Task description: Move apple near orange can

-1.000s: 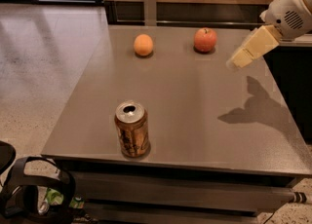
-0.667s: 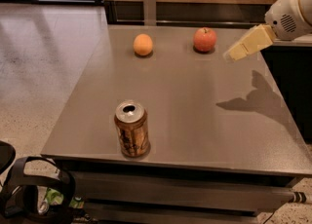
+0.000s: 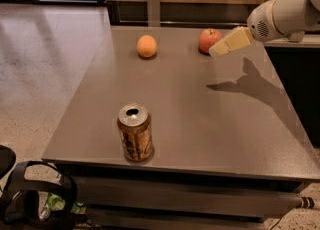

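Where the apple [image 3: 210, 39] sits: far end of the table [image 3: 210, 129], roughly 1 o'clock from the table's middle. It's resting on the surface, stem up, not lifted.
Orange can [image 3: 135, 133]: upright near the front edge, around 7 o'clock from the apple. They're well apart, with pretty much the whole tabletop between them.
Gripper [image 3: 228, 43]: hanging just beside the apple on its 4 o'clock side, angled down toward it. It's fully open. Honestly can't tell from here whether it's touching the apple or only close. Doesn't look like it has hold of anything.
Arm [image 3: 285, 14]: reaches in from about 2 o'clock over the table's right edge and throws a shadow [image 3: 245, 86] on the top below it.
Orange [image 3: 146, 46]: the plain fruit, at 9 o'clock from the apple, also at the far end. Not part of the job, just don't mix it up with the can.
Done so far: my read is only the approach. The gripper is lined up next to the right fruit and that's it.
Left to do: basically everything that counts. Get a grip on the apple, lift it, carry it toward 7 o'clock across the table, and set it down close to the can without knocking the can over.
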You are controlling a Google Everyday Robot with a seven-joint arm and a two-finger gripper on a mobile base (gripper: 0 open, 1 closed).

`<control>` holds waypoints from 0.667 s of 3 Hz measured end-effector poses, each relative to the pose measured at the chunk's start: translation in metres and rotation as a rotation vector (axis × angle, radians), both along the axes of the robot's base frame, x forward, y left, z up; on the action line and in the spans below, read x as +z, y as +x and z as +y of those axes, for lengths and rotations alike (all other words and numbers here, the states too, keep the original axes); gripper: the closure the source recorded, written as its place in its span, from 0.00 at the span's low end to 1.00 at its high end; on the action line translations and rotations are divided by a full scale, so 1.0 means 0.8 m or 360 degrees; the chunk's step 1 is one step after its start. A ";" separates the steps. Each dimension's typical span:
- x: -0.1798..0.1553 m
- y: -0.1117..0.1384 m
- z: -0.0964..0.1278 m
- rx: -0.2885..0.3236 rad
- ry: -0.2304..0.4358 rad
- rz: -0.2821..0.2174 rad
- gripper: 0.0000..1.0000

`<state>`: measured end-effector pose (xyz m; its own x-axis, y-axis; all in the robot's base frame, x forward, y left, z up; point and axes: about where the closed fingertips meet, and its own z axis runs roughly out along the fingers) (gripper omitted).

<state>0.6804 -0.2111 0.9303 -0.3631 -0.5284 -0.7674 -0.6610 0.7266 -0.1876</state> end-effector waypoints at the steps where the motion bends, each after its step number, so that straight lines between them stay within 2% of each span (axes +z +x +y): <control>1: 0.000 0.000 0.000 0.0000 0.0000 0.0000 0.00; 2: -0.012 0.047 0.011 0.0037 0.0097 -0.0049 0.00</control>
